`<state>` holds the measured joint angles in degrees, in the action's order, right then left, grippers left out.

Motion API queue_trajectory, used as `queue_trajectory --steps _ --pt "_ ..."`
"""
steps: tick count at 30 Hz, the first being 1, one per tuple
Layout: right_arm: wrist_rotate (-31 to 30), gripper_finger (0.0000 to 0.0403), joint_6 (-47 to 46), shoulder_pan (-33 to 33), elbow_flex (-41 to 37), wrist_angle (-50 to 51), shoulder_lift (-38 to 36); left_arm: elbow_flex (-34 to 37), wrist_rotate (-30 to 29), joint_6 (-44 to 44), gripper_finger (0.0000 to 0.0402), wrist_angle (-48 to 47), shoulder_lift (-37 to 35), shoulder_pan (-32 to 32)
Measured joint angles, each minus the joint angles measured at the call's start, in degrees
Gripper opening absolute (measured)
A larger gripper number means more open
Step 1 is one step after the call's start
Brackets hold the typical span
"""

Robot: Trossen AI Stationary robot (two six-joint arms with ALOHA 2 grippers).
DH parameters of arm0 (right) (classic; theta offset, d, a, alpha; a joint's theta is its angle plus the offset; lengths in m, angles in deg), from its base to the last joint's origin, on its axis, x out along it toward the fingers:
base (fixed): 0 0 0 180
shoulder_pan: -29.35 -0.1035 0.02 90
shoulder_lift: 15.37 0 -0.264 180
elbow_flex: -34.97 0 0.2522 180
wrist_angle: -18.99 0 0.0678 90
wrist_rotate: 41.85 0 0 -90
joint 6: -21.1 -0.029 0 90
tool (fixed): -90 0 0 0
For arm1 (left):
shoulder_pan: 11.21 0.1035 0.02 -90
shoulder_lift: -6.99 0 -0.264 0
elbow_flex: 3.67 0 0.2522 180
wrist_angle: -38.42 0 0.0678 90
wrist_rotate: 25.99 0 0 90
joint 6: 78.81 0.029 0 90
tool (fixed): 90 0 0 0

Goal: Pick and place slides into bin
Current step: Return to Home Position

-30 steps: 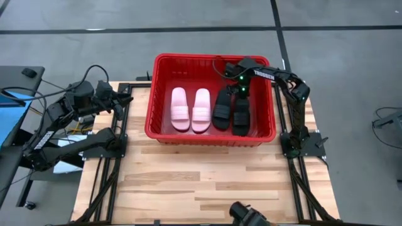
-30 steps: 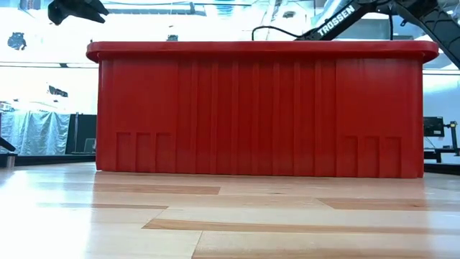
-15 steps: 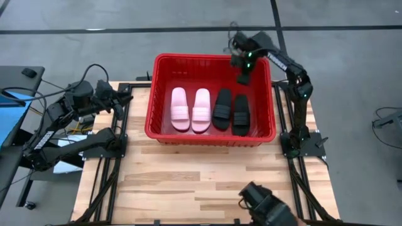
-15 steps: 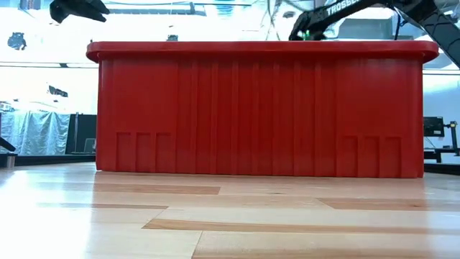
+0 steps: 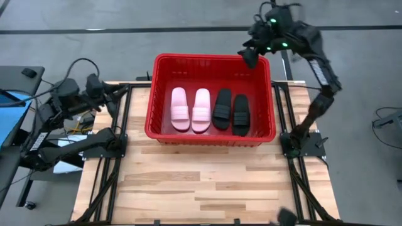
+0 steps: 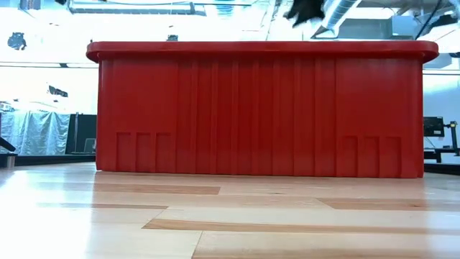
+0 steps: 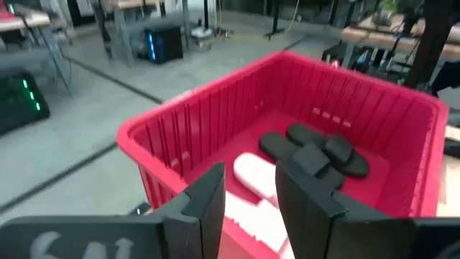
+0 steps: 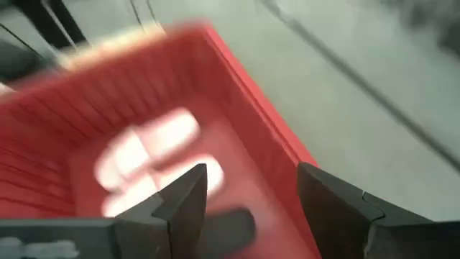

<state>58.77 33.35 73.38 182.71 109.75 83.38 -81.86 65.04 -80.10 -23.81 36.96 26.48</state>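
Observation:
The red bin (image 5: 157,94) stands on the wooden table. Two pale pink slides (image 5: 191,109) and two black slides (image 5: 232,112) lie side by side on its floor, soles down. They also show in the left wrist view (image 7: 316,150). My right gripper (image 5: 250,56) is open and empty, raised above the bin's far right corner; it also shows in its wrist view (image 8: 251,194). My left gripper (image 7: 250,188) is open and empty, to the left of the bin (image 5: 119,94).
Bare wooden table top (image 5: 207,182) lies in front of the bin. Black frame rails (image 5: 113,157) run along both table sides. A dark desk with cables (image 5: 19,81) stands to the left. The low view shows only the bin's near wall (image 6: 259,108).
My right gripper has risen out of the bin from above the black slides and gone toward the far right corner, now clear above the rim. The black slides stay on the bin floor. My left gripper has risen slightly.

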Motion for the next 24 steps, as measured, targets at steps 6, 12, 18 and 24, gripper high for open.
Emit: queue_trajectory --steps 6,12,18,24 --pt "0.0 0.0208 -5.8 -9.7 0.1 -7.2 -8.1 -6.4 3.6 1.7 0.0114 0.1 0.0 0.0" --pt "-0.3 0.0205 -10.4 -21.8 0.1 -13.1 -11.7 -9.7 7.7 3.8 0.0114 1.2 -4.0 0.0" --pt "-11.4 0.0205 -12.3 -36.7 -0.9 -18.9 -11.0 -8.5 6.7 3.3 0.0114 5.1 -15.1 1.3" --pt "-29.3 0.0204 -12.4 -50.0 -7.5 -27.8 -10.2 -6.5 7.3 -0.3 0.0114 4.7 -25.8 5.2"
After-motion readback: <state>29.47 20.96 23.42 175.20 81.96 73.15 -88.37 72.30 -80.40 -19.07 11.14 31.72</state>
